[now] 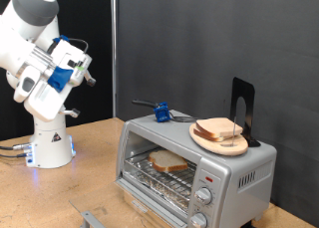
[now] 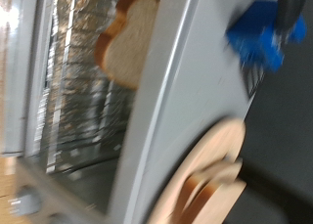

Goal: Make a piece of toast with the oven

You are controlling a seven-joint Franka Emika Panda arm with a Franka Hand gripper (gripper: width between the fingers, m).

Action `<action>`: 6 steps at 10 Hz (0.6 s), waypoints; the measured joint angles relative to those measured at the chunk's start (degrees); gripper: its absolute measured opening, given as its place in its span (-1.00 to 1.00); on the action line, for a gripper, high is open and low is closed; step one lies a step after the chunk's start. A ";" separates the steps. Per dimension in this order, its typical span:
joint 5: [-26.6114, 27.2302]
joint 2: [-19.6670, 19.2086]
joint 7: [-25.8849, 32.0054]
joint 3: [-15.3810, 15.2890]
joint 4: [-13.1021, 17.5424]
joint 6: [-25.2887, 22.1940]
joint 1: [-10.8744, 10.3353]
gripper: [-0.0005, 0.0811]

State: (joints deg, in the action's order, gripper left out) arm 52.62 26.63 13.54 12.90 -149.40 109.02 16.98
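The silver-grey oven [image 1: 234, 173] stands at the exterior view's lower right. Its door looks open, and a piece of toast [image 1: 169, 162] lies on the wire rack inside. In the blurred wrist view the toast [image 2: 132, 38] shows inside the oven [image 2: 171, 107]. My gripper [image 1: 86, 75] is high at the exterior view's upper left, far from the oven, and nothing shows between its fingers. Its fingers do not show clearly in the wrist view.
A round wooden plate [image 1: 235, 145] with more bread slices [image 1: 216, 129] sits on the oven's top, also seen in the wrist view [image 2: 210, 165]. A blue tool with a dark handle [image 1: 159, 112] and a black upright stand [image 1: 242, 109] are also on top. The robot's white base [image 1: 50, 143] stands on the wooden table.
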 joint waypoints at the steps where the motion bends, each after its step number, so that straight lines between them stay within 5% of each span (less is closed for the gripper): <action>1: 0.08 -1.24 -1.81 1.08 0.62 0.08 0.84 0.99; 6: -3.87 -16.32 2.41 5.37 8.18 -2.57 1.72 0.99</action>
State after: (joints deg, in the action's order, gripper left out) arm 48.75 10.31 15.95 18.26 -141.22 106.45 18.70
